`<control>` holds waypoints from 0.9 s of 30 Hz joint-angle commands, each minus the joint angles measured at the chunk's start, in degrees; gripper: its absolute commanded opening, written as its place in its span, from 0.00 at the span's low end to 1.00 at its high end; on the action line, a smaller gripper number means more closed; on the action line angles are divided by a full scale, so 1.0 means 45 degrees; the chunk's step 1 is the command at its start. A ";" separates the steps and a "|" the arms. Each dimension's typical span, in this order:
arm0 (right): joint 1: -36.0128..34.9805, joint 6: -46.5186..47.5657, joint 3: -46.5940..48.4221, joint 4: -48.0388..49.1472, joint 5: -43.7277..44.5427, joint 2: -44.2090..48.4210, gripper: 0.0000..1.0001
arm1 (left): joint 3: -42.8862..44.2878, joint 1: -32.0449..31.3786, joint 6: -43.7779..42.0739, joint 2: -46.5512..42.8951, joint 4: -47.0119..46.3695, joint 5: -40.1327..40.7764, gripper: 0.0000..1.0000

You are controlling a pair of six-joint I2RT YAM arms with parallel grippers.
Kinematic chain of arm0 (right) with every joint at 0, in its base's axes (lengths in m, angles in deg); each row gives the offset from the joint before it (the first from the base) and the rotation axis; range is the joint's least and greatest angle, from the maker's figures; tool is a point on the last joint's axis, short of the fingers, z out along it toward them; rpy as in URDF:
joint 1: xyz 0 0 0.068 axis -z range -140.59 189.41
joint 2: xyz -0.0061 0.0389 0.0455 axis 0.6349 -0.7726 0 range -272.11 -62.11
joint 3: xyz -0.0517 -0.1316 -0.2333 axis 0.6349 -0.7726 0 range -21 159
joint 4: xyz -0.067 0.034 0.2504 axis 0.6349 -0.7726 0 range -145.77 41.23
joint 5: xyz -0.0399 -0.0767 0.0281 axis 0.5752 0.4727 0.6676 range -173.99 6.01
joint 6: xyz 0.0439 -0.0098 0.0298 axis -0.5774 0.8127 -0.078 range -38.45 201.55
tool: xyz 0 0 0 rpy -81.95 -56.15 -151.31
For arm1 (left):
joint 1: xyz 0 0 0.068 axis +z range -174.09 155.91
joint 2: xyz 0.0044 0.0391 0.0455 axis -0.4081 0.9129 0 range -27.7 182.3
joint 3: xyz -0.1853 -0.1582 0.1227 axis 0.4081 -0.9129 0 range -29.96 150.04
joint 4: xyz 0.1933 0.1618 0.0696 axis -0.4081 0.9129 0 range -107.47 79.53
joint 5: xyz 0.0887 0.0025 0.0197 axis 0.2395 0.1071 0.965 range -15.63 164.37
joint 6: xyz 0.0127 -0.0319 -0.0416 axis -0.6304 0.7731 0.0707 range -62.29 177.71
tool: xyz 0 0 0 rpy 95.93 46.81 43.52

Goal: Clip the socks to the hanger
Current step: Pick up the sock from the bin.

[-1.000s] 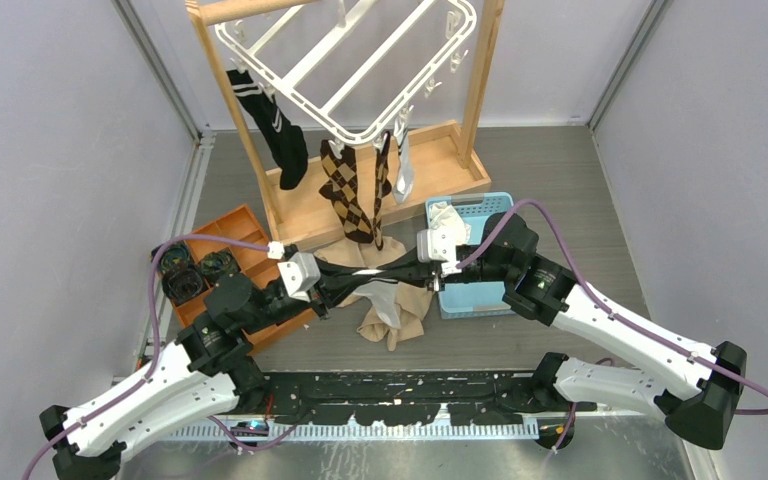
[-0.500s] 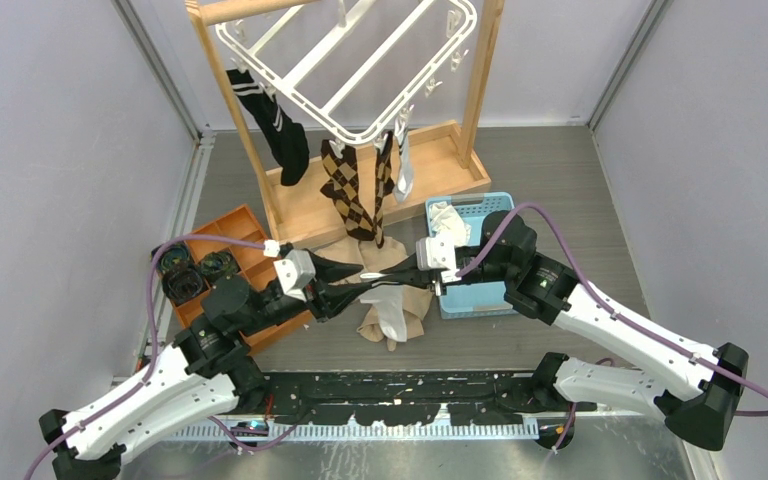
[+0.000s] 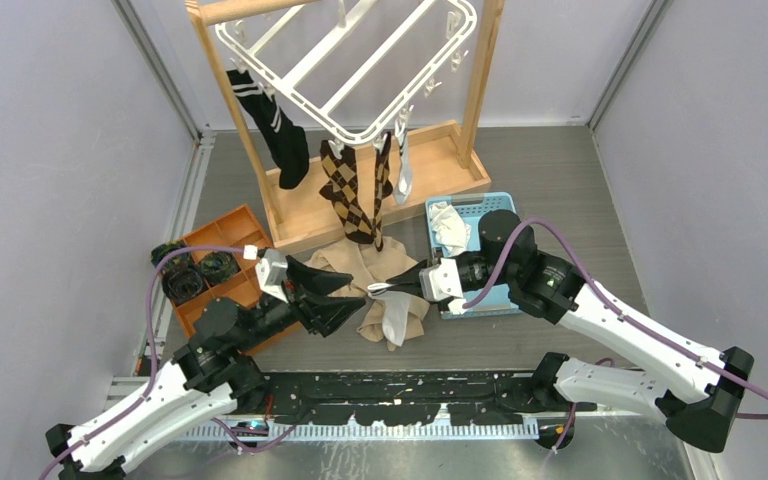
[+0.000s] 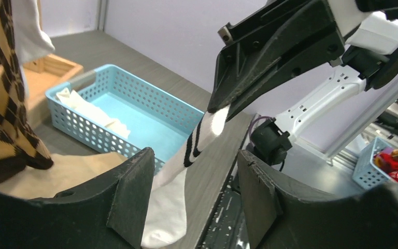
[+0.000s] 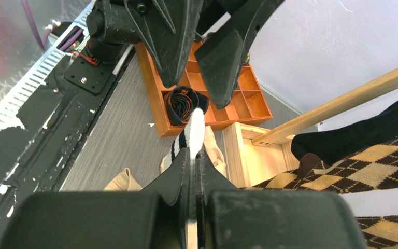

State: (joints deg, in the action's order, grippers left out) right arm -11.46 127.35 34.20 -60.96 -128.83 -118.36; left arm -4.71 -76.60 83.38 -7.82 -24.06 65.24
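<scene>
View from my remote station: the right gripper [image 3: 382, 290] is pinched fully closed on the cuff of a white sock with black bands [image 3: 396, 318], which dangles low over the beige cloth [image 3: 345, 262] beside the blue basket [image 3: 472, 204]; the left gripper [image 3: 358, 287] faces it, jaws standing apart and empty, the sock just beyond them; the hanger [image 3: 360, 137] sits well above and behind on the wooden stand [image 3: 305, 215], a black striped sock [image 3: 278, 130] and argyle socks [image 3: 355, 195] already clipped. My worry is the thin single pinch: a quick lift could let the sock slip, or the left jaws could close on air or on the cloth instead.
</scene>
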 commanded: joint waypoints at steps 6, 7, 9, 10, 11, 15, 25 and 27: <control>-0.0011 0.1768 0.0839 -0.0694 -0.0666 -0.0065 0.01 | -0.0416 0.0009 0.3430 0.0900 -0.3456 0.0337 0.62; -0.0022 0.1791 0.0829 -0.0681 -0.0678 -0.0086 0.01 | -0.0402 0.0009 0.3645 0.1013 -0.3552 0.0371 0.62; -0.0031 0.1824 0.0839 -0.0654 -0.0680 -0.0063 0.01 | -0.0315 0.0009 0.4054 0.1207 -0.3508 0.0396 0.61; -0.0036 0.1832 0.0839 -0.0652 -0.0683 -0.0069 0.01 | -0.0301 0.0009 0.4235 0.1293 -0.3561 0.0393 0.61; -0.0033 0.1843 0.0822 -0.0652 -0.0681 -0.0077 0.01 | -0.0288 0.0009 0.4356 0.1355 -0.3573 0.0395 0.61; -0.0068 0.1853 0.0781 -0.0594 -0.0643 -0.0074 0.01 | -0.0082 0.0009 0.4522 0.1634 -0.3090 0.0361 0.58; -0.0150 0.1976 0.0761 -0.0723 -0.0536 -0.0083 0.01 | 0.0417 0.0009 0.4747 0.2468 -0.2964 -0.0139 0.35; -0.0159 0.2014 0.0746 -0.0834 -0.0470 -0.0083 0.01 | 0.0430 0.0009 0.4689 0.2477 -0.3110 -0.0124 0.22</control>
State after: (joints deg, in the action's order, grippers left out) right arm -11.63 135.37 35.69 -64.83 -130.57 -118.75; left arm -5.47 -76.58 104.39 3.23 -35.29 65.31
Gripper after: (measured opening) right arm 0.079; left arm 0.321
